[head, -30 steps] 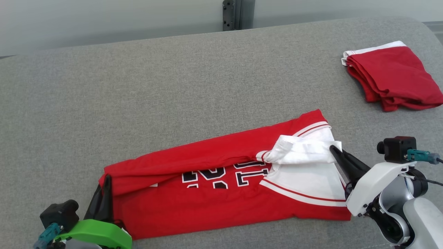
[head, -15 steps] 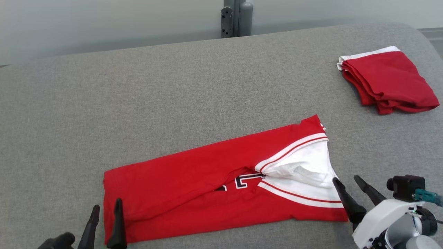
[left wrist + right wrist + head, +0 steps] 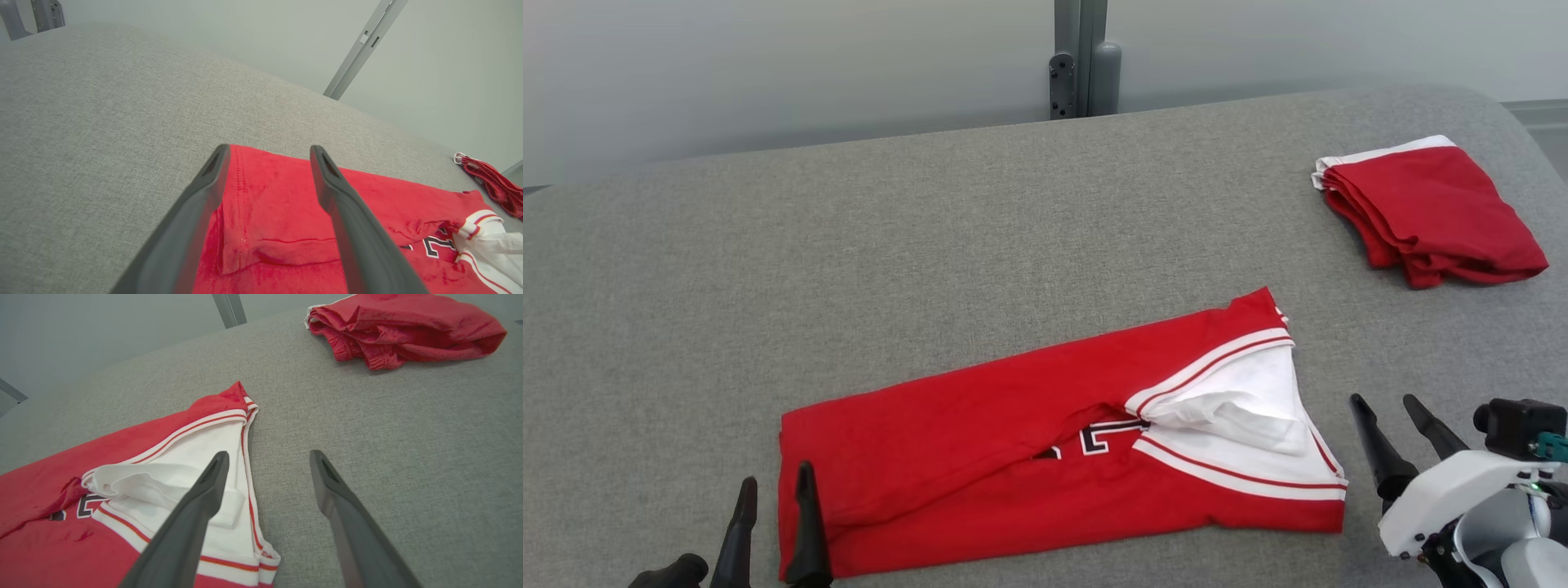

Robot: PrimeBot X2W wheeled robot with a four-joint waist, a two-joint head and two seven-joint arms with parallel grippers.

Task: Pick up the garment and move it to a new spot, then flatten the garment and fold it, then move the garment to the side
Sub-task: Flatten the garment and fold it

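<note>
Garment [image 3: 1029, 457], red with white trim, lies folded into a long strip near the front of the grey surface [image 3: 849, 269], well apart from a folded red pile [image 3: 1429, 212] at the far right. The left jaws stand wide open and empty, straddling its left edge. The right jaws, equally wide and empty, hover just beside its white-trimmed right end.

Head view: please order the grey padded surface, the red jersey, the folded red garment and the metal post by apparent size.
1. grey padded surface
2. red jersey
3. folded red garment
4. metal post, though it is farthest away and cut by the top edge.
</note>
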